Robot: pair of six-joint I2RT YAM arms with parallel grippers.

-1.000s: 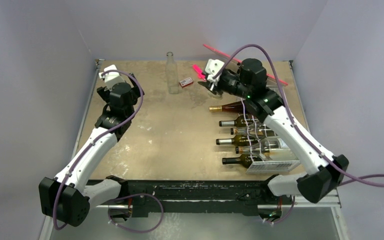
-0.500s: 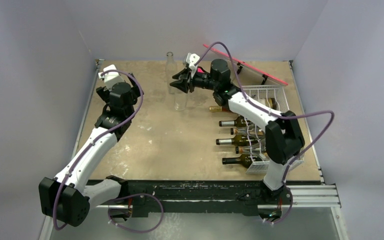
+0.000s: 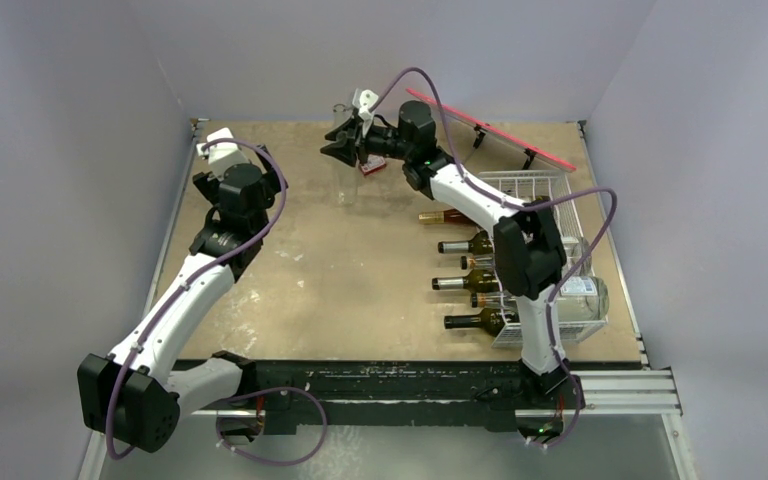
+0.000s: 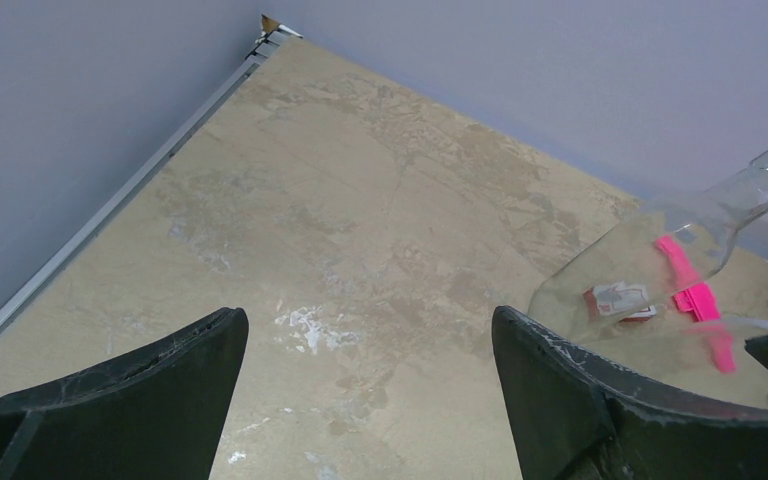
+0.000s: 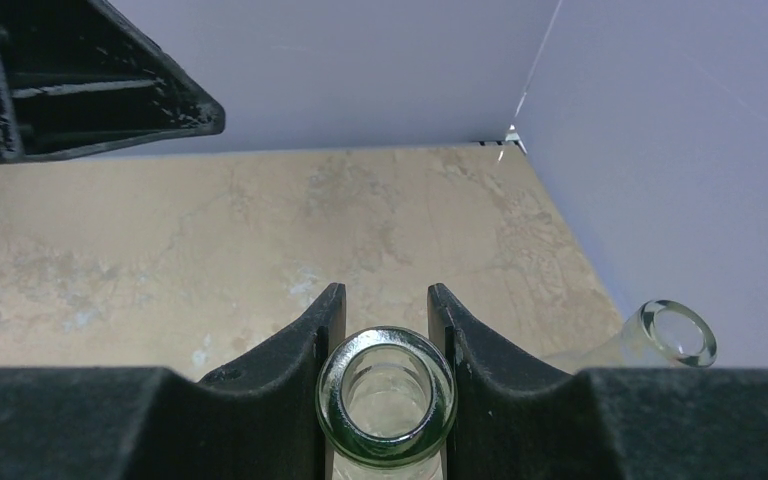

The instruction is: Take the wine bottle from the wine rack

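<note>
**Setting Down the Bottle Now Off the Rack**

My right gripper is closed on the neck of the clear glass wine bottle, at the table's far side and well apart from the white wire-grid wine rack. I judge removal complete and placement in hand.

Next move: lower vertically until the base seats, then release, keeping off the second clear glass bottle nearby.

My left gripper is spread wide and holds nothing.

From above, the held bottle's body is nearly invisible, so I cannot tell whether its base touches the tan tabletop. My right arm partly hides the dark bottles in the rack.
</note>
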